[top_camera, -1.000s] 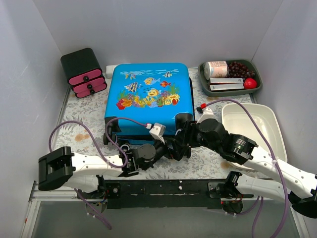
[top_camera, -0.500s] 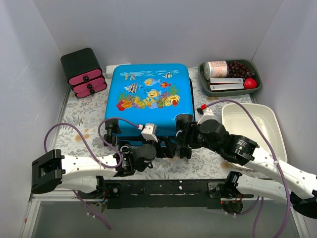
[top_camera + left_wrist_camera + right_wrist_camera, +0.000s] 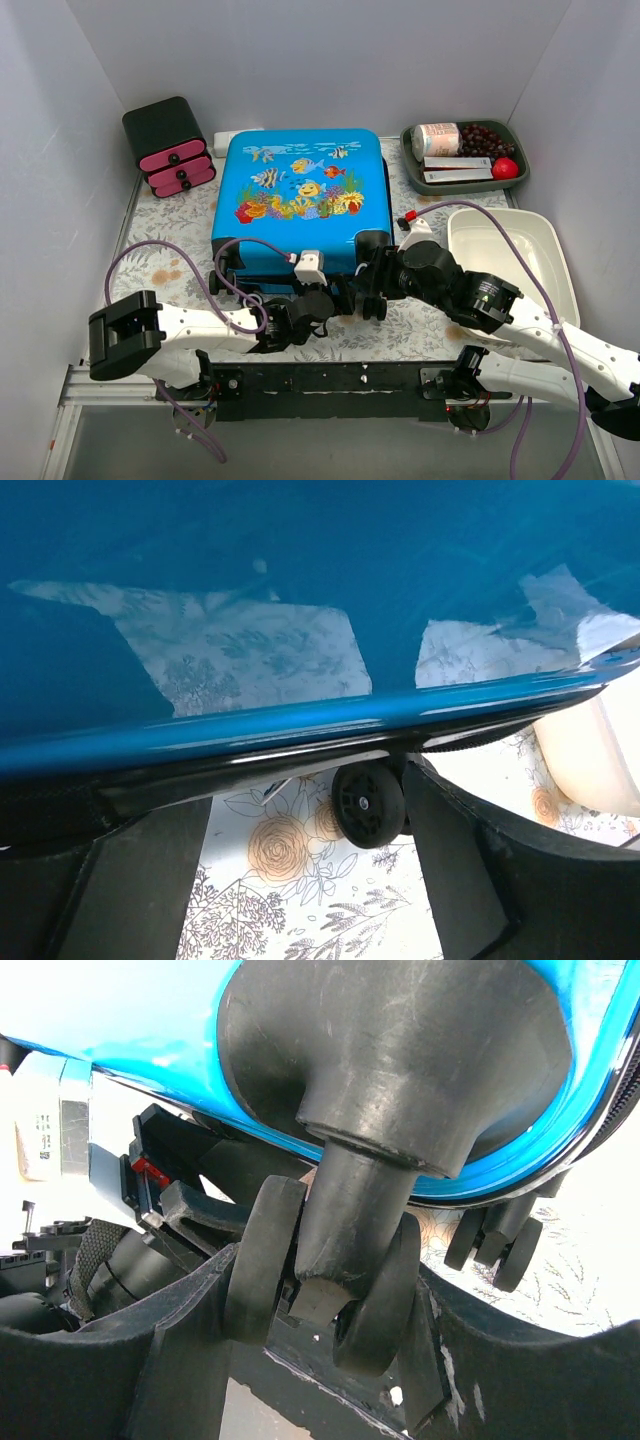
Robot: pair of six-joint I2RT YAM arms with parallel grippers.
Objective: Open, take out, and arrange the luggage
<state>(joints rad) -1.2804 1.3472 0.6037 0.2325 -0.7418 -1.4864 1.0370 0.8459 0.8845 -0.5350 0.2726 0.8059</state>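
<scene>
Right gripper (image 3: 320, 1295) is clamped on the near-right wheel (image 3: 300, 1260) of the luggage (image 3: 300, 190), which lies flat and closed at mid-table. Left gripper (image 3: 300, 855) stands wide at the luggage's near edge, gripping nothing. The lid print shows cartoon fish. Print on a white tag (image 3: 40, 1130) is too small to read. Bare table (image 3: 160, 250) lies left of the luggage. A white tub (image 3: 505, 250) sits close on its right.

A bright-blue glossy hard-shell suitcase (image 3: 300, 560) filled the upper part of the view, its shell mirroring the flower print below. Black trim (image 3: 250, 772) ran along its lower edge. One black wheel (image 3: 368, 805) sat under that edge, above the white flower-printed worktop (image 3: 300, 910). The left claw (image 3: 285, 805) stood spread, its dark fingers (image 3: 130, 880) either side of the wheel, clear of it. A cream tub (image 3: 590, 750) showed at the right margin.
</scene>
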